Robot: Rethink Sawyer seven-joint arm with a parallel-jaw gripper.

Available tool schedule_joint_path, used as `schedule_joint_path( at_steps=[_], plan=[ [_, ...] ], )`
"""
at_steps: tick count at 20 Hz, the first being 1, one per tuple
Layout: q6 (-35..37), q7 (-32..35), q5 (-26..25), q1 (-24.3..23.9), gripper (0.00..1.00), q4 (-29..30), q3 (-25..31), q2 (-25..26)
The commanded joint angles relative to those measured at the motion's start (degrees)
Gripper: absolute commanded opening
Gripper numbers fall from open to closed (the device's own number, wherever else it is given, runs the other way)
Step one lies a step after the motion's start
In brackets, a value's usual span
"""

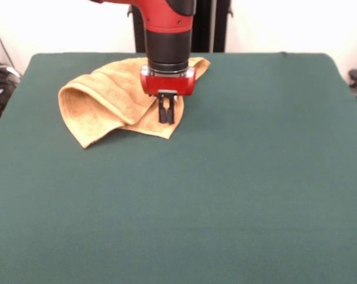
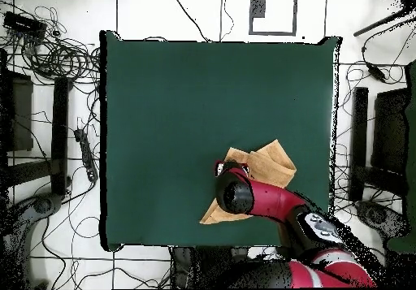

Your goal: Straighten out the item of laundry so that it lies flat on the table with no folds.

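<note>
The mustard-yellow towel [image 1: 101, 100] lies crumpled at the far left of the dark green table [image 1: 237, 189], folded over itself with a raised loop at its left end. My gripper [image 1: 166, 120] points straight down onto the towel's near right corner. Its fingers [image 1: 162, 109] stand close together, shut on the cloth there. In the overhead view the towel [image 2: 272, 165] lies near the table's [image 2: 203, 100] bottom right edge. The arm's end [image 2: 234, 196] covers the towel's middle and hides the gripper.
The red and black arm [image 1: 166, 35] comes down over the towel's right part. Cables [image 2: 57, 59] and stands lie on the floor around the table. The pedestal [image 1: 211, 26] stands behind the far edge.
</note>
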Motion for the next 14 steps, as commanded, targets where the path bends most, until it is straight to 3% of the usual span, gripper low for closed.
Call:
schedule_joint_path(
  at_steps=[1, 2, 3, 14],
  plan=[
    [-0.33, 6.06, -0.11, -6.12, 0.00, -11.20, 7.93, 22.86],
    [1.07, 5.56, 0.06, -5.87, 0.00, -11.64, 7.73, 22.78],
    [2.94, 4.90, 0.11, -5.57, 1.00, -12.25, 7.51, 22.68],
    [10.57, 5.46, 3.00, -2.16, 1.00, -17.28, 5.98, 22.05]
  ],
)
